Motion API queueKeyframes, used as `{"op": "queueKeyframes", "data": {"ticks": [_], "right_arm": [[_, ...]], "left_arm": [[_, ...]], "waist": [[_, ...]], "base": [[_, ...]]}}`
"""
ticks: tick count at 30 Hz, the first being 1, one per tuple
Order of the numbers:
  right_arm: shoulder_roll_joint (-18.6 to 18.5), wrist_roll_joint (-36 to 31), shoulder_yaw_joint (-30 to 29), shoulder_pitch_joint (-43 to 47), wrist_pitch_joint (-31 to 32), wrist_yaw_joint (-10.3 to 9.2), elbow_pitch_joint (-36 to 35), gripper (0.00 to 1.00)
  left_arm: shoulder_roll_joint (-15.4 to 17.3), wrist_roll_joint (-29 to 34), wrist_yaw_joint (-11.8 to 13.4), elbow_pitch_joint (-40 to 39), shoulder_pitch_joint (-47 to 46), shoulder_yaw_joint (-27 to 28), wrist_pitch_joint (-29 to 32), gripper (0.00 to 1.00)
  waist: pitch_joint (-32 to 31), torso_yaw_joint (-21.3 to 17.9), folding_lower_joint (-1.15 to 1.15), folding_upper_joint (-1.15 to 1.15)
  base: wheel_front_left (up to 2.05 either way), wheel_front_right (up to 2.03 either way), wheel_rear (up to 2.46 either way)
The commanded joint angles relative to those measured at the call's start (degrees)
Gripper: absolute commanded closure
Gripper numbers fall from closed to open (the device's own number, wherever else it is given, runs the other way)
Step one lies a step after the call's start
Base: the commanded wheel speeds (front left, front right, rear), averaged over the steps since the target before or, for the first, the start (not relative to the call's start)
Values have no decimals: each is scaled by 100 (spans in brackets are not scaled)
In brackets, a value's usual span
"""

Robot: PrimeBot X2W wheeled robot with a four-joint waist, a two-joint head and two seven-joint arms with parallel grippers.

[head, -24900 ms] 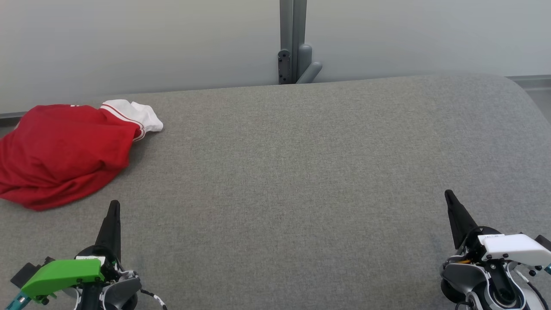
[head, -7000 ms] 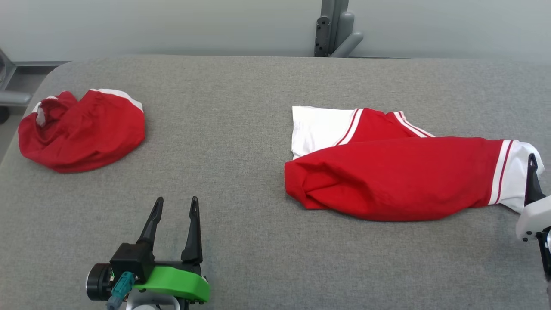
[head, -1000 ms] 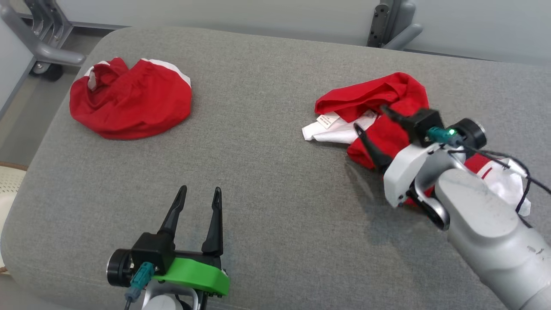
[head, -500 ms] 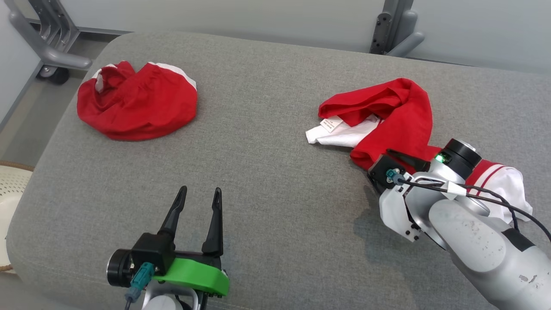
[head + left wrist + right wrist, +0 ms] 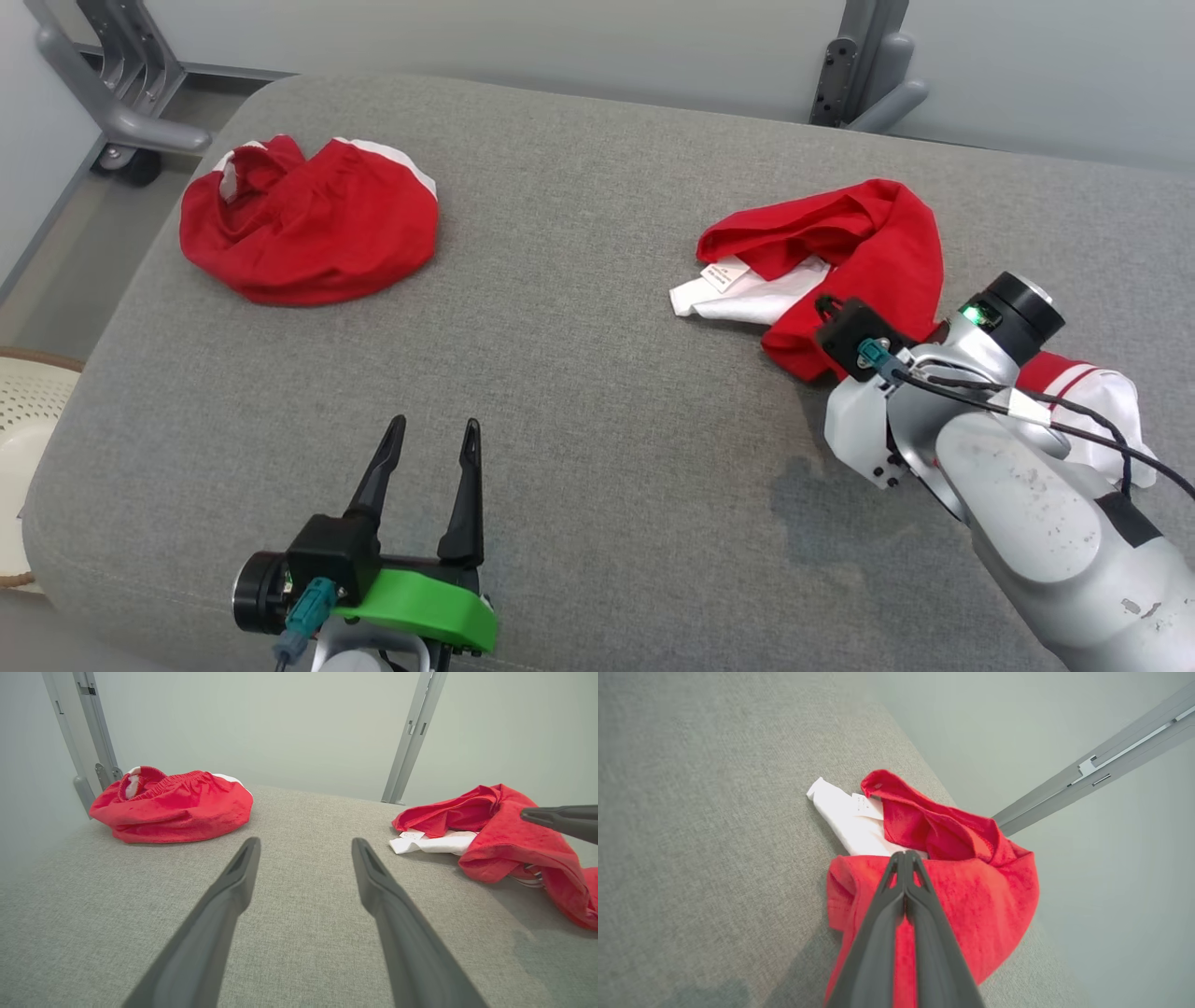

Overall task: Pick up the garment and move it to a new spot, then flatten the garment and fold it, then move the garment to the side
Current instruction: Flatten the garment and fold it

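Note:
A crumpled red garment [image 5: 878, 243] with white trim and a label lies at the right of the grey padded table [image 5: 579, 373]. In the right wrist view my right gripper [image 5: 904, 855] is shut. Its fingers are pressed together over the red cloth [image 5: 962, 891], and no fabric shows between them. The left wrist view has that gripper [image 5: 525, 813] as one dark point above the garment [image 5: 504, 830]. My left gripper [image 5: 429, 439] stands open near the table's front edge, with nothing in it [image 5: 303, 844].
A second red garment [image 5: 308, 233] is bunched at the far left of the table [image 5: 173, 807]. Grey metal posts [image 5: 864, 65] stand behind the table, and a wheeled frame [image 5: 112, 103] is at the far left. A white perforated basket [image 5: 23, 439] sits off the left edge.
My right gripper was open a few seconds ago and has shut; its wrist has turned and drawn back over the garment's near part. The left gripper is nearly still. The camera shifted slightly.

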Motion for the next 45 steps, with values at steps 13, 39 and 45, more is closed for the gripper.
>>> {"op": "queueKeyframes", "data": {"ticks": [13, 39, 45], "right_arm": [[128, 47, 54, 422, -61, -10, -275, 100], [-53, -788, 134, -281, 505, -11, 403, 100], [174, -695, -196, -99, -99, -10, -73, 100]], "left_arm": [[9, 88, -74, 46, 144, -11, 1, 0], [9, -165, 93, -17, 12, -184, 1, 0], [9, -134, 90, -29, 43, -148, 1, 0]], "waist": [[-139, -113, 0, 14], [92, 258, 0, 14], [36, 186, 0, 14]], "base": [[0, 0, 0], [0, 0, 0], [0, 0, 0]]}}
